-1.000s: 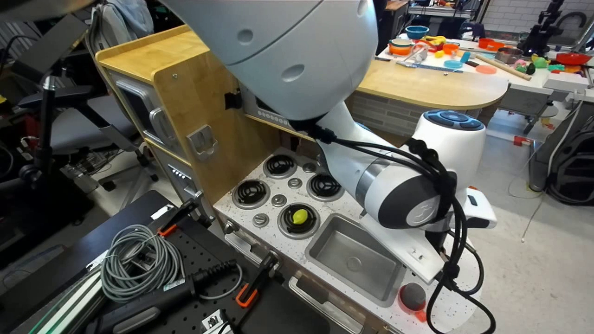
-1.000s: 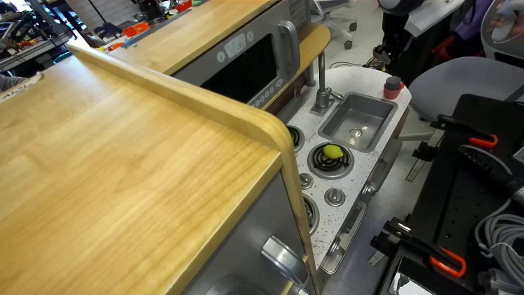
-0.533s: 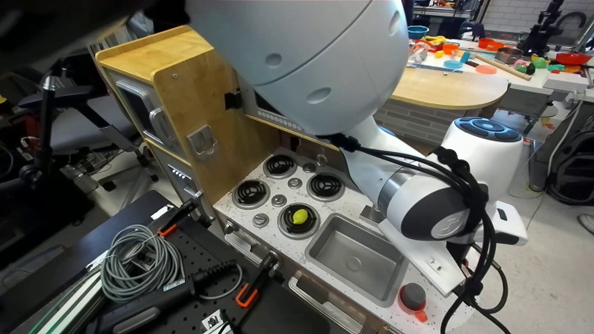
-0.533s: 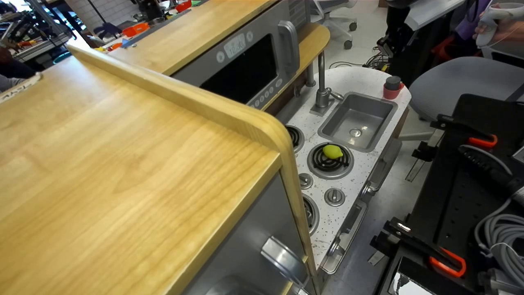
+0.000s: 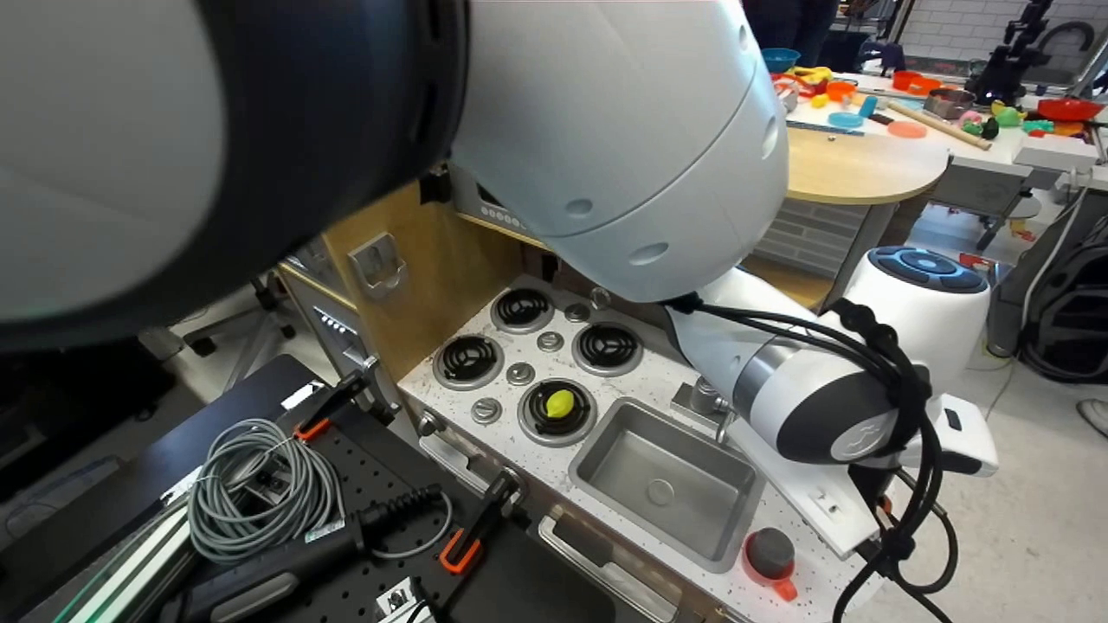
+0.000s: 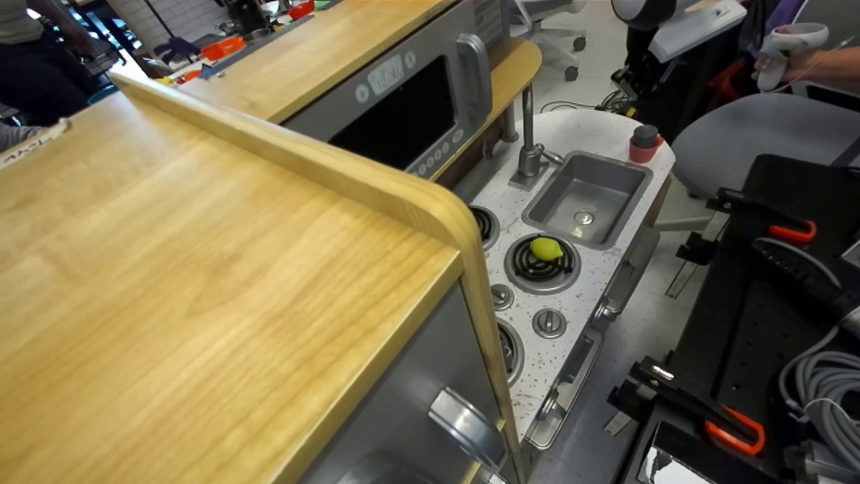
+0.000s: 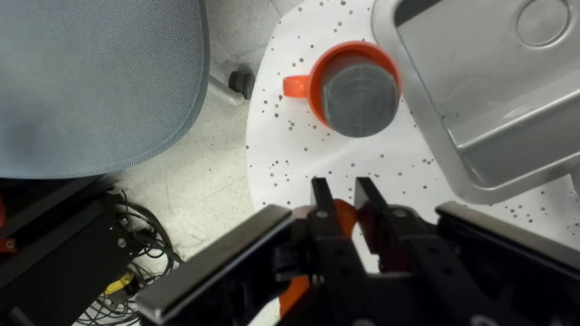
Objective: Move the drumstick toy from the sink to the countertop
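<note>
In the wrist view the drumstick toy (image 7: 345, 213), orange-red, sits between the two black fingers of my gripper (image 7: 343, 185), partly hidden behind one finger. My gripper is shut on it, over the white speckled countertop (image 7: 312, 154) beside the sink's corner. The countertop also shows in both exterior views (image 5: 818, 567) (image 6: 578, 124). The grey sink (image 7: 503, 95) has a bare basin in both exterior views (image 5: 640, 467) (image 6: 591, 188). In an exterior view the arm mostly hides the gripper; a bit of orange (image 5: 884, 502) shows there.
A red cup (image 7: 297, 86) holding a grey round piece (image 7: 361, 99) stands between gripper and sink. A yellow-green lemon (image 5: 560, 403) lies on a burner. The faucet (image 6: 531, 158) stands behind the sink. A chair (image 7: 99, 77) and a black table (image 5: 537, 571) are close to the kitchen.
In an exterior view the arm has moved right and slightly down, away from the basin, and its upper link has swung in front of the camera. The lemon and cup have not moved.
</note>
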